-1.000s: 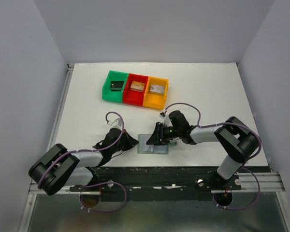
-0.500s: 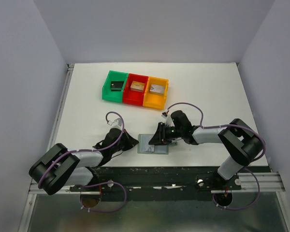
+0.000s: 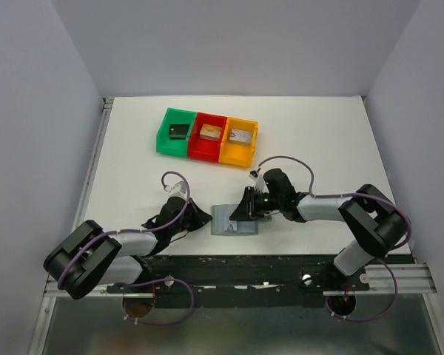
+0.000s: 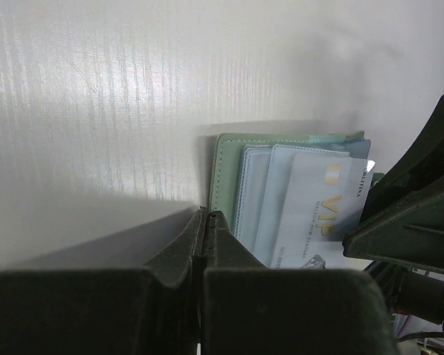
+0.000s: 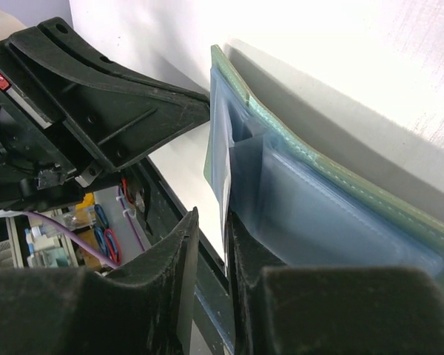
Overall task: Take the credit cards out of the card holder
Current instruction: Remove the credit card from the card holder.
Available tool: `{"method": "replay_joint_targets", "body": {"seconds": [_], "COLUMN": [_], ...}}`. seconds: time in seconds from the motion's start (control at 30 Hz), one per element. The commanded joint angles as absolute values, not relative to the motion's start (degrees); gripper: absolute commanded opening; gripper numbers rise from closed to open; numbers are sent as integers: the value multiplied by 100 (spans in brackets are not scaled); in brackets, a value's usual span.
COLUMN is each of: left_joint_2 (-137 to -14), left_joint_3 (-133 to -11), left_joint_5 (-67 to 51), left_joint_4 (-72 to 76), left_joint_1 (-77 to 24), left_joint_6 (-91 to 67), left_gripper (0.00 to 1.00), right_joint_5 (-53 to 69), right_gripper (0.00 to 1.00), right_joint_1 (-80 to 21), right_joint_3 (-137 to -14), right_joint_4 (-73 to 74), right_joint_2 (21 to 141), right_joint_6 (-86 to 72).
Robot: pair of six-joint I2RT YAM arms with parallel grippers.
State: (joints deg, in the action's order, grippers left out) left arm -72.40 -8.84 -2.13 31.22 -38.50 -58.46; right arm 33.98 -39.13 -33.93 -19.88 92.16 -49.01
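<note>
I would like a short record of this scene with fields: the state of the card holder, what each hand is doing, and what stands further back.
card holder: open, flat on the table near its front edge, between the two hands
left hand: shut, tips at the card holder's left edge
right hand: closing on the VIP card, which is partly out of its pocket
bins: green, red and orange in a row further back, a small block in each

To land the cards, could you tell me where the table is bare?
Bare: right of the orange bin to the table edge; left of the green bin; the band between bins and wallet. Crowded: near centre, left hand and right hand at the wallet.
</note>
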Motion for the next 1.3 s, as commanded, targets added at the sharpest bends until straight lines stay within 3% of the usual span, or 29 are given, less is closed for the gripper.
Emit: {"method": "replay_joint_targets", "body": {"seconds": [0.0, 0.5, 0.73, 1.07, 1.13, 1.2, 1.27], "left_joint_2": [-7356, -7427, -7427, -6576, -6294, -5978, -5618], "left_joint_3": [-563, -501, -510, -641, -755, -904, -1098], "left_joint_5": [-44, -53, -53, -96, -158, -211, -185], "left_joint_4": [2057, 2188, 2215, 1610, 1442, 1188, 854], "left_joint_1": [-3885, -3885, -3885, -3885, -3885, -3885, -3885], "left_joint_6": [-5678, -5704, -5687, -5415, -5248, -5168, -5107], "left_gripper": [0, 0, 0, 0, 10, 33, 49], "right_joint_5": [3305, 3226, 2875, 2198, 2066, 1891, 1724], "right_gripper": [27, 19, 1, 0, 0, 0, 0], "right_joint_1": [-3841, -3788, -3744, -3700, -3700, -3700, -3700], "right_joint_3": [-3331, -3296, -3296, -3348, -3454, -3629, -3822], "right_joint_4": [-1925, -1749, -1153, -18, 420, 851, 1246], "right_joint_2": [9018, 8886, 8737, 8034, 7876, 7726, 7525], "right_joint_6": [-4825, -4755, -4623, -3894, -3754, -3543, -3315]}}
